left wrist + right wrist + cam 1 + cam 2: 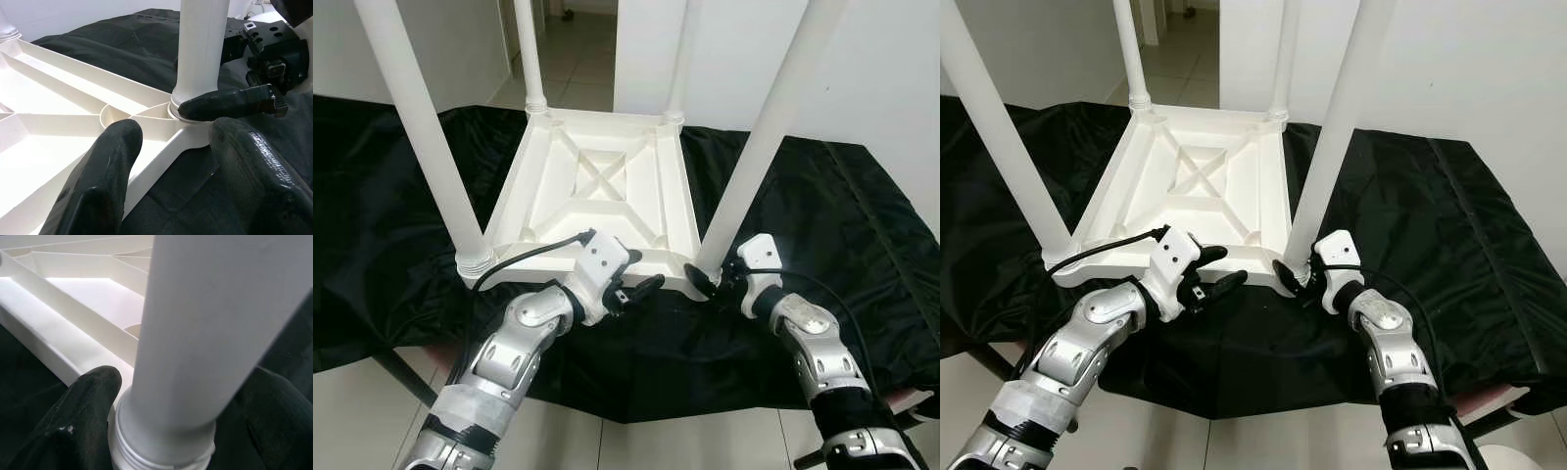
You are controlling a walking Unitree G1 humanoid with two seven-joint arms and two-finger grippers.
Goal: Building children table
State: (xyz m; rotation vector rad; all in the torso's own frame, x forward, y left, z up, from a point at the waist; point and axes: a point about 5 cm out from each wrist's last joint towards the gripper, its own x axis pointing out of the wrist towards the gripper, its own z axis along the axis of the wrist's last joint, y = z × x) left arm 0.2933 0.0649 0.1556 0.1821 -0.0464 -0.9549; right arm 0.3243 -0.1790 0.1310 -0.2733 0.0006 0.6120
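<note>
Now you see a black cloth [862, 225] spread under an upturned white children's table [597, 196], its four legs standing up. Your left end effector [641, 289] is open at the near rim, one finger above it, one outside. Your right end effector [710, 279] grips the base of the near right leg [759, 147], fingers either side.

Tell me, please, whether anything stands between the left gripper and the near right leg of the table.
Yes, a finger of the right gripper does. The left gripper hovers open by the table rim, with that finger between it and the leg, whose base the right gripper already straddles.
</note>
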